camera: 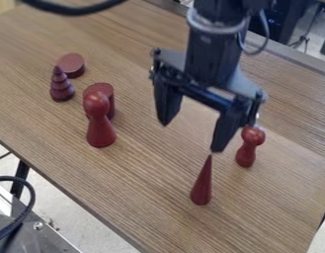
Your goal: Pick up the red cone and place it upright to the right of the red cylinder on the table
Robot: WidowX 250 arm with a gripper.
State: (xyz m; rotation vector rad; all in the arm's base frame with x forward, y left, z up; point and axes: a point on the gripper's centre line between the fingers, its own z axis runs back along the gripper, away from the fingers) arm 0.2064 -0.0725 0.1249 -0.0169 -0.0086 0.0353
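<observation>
My black gripper (191,137) hangs empty, fingers apart, near a red cone (201,188); a small peg figure (246,151) stands near the cone, a larger peg figure (99,129) (also round-headed) farther off.

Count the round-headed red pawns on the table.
2: a large pawn at the left, in front of a cylinder, and a small pawn at the right, near the cone. The gripper may hide more.
</observation>
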